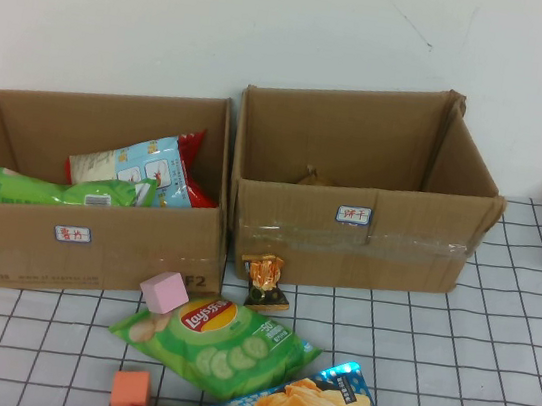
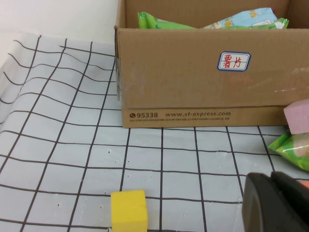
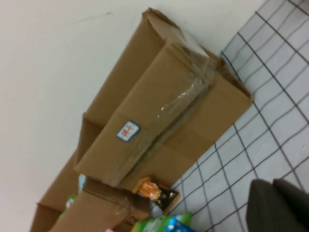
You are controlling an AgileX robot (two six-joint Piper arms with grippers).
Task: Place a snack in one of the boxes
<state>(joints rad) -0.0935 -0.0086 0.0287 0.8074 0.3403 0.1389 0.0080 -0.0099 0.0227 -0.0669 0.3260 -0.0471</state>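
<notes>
meanwhile left pincer [image 2: 276, 203] and right pincer [image 3: 277, 205] sit closed, empty.

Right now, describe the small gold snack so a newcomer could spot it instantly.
Find the right cardboard box, the one holding almost nothing. On the checked cloth against its front wall, near its left corner, stands the small gold packet. Unlike the flat green Lay's bag and pink block nearby, it is shiny, orange-gold and upright on a dark base.

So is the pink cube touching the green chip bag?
Touching: the high view shows the pink foam cube overlapping the green Lay's chip bag with no gap.
</notes>
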